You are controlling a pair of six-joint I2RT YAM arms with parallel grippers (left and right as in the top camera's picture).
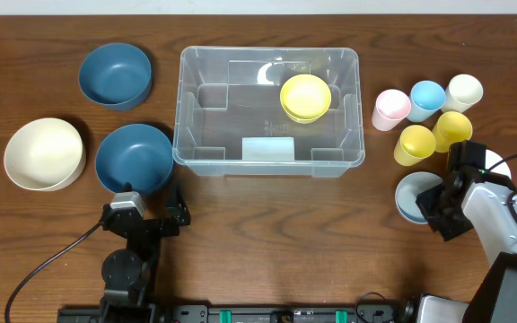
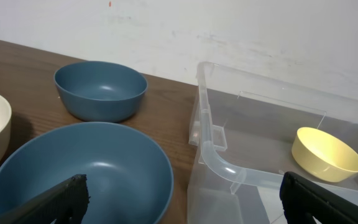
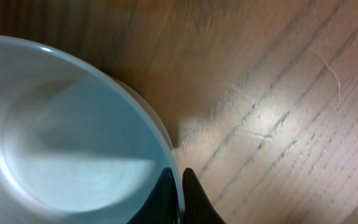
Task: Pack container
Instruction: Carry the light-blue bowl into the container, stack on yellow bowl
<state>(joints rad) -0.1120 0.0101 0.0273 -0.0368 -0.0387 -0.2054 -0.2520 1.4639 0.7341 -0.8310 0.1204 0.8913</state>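
The container (image 1: 179,108) sits mid-bench toward the far edge, with a yellow bowl (image 1: 305,97) inside at its right end. I judge it light, thin-walled and slick. It is stiff at the rim but its sides are likely to flex, so if I must shift it I'd take it by the rim near a corner. My left gripper (image 2: 184,190) is spread wide and empty over the dark blue bowl (image 2: 79,180) near the front-left. My right gripper (image 3: 178,186), near the right edge, looks pinched almost closed across the rim of a pale blue bowl (image 3: 73,137).
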